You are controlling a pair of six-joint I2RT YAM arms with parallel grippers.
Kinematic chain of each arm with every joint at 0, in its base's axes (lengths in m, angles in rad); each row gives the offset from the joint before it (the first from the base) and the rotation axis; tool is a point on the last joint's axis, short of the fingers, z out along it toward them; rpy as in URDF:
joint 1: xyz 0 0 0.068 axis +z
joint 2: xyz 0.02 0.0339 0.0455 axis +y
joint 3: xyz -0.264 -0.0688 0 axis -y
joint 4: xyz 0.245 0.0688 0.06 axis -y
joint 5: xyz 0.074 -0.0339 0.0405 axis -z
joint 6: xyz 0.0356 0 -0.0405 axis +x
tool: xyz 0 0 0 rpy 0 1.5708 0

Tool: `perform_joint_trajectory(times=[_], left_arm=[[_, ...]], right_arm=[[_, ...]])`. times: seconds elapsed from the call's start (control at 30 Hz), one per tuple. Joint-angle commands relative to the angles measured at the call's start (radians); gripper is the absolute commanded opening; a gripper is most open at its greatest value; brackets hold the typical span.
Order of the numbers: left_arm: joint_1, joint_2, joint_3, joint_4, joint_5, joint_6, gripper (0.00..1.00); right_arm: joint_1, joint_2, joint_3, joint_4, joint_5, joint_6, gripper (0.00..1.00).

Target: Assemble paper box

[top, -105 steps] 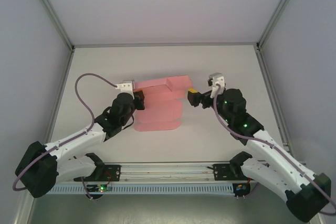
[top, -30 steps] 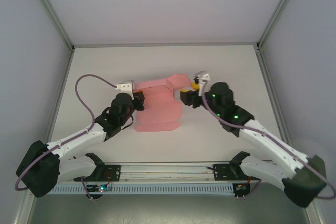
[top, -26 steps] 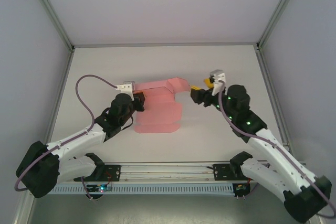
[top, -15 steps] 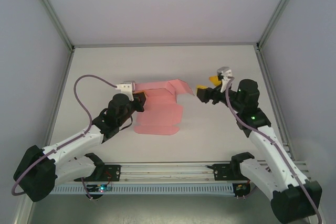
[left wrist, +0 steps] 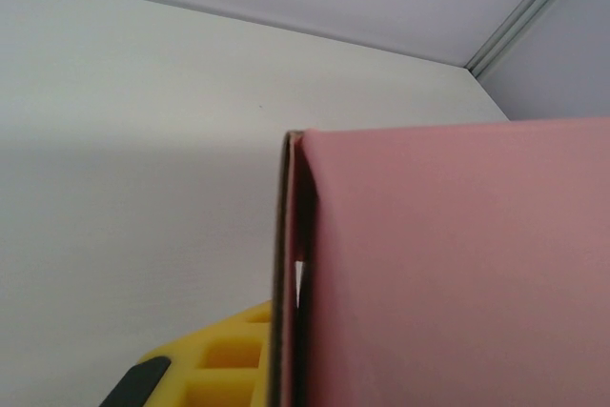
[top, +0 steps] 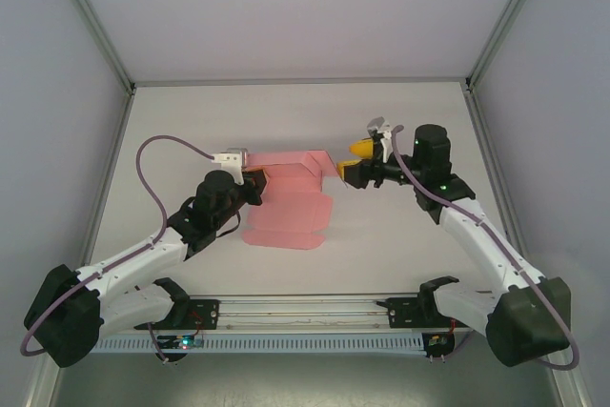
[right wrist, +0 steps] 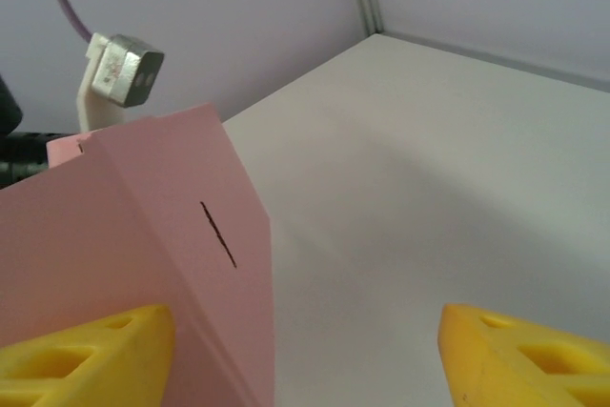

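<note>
One pink paper box (top: 286, 212) sits between two pincers: the left gripper (top: 251, 181) clamps its edge, and the right gripper (top: 348, 161) gapes wide, the raised flap (right wrist: 162, 235) just inside one finger.

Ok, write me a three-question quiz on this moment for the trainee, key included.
1. True or false: the right claw is shut on the paper box.
2. Pick one: the raised flap beside the right claw carries A) a short slit, B) a round hole, C) a printed label.
3. Short answer: which claw grips the paper box by its edge?
Key: 1 false, its fingers stand wide apart; 2 A; 3 the left claw.
</note>
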Motion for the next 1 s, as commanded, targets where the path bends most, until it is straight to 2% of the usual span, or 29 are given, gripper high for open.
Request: perform_joint_trajectory(times=[0.0,0.27,0.5,0.6,0.8,0.97], left_arm=[[0.005,-0.007,0.001,0.002,0.008,0.019,0.0],[0.004,0.015,0.021,-0.014,0.004,0.021,0.0],[0.004,0.019,0.022,0.002,0.046,0.032,0.0],[0.004,0.021,0.028,0.005,0.08,0.047,0.0],[0.004,0.025,0.042,-0.011,0.07,0.044,0.0],[0.004,0.033,0.053,-0.022,0.038,0.033,0.0]], right_arm=[[0.035,0.012,0.034,-0.007,-0.093,-0.053,0.71],[0.092,0.004,0.051,-0.141,-0.026,-0.162,0.73],[0.103,0.003,0.068,-0.198,-0.061,-0.229,0.73],[0.11,0.03,0.086,-0.212,-0.058,-0.247,0.71],[0.141,0.091,0.127,-0.219,-0.072,-0.254,0.67],[0.194,0.125,0.15,-0.23,-0.006,-0.247,0.63]])
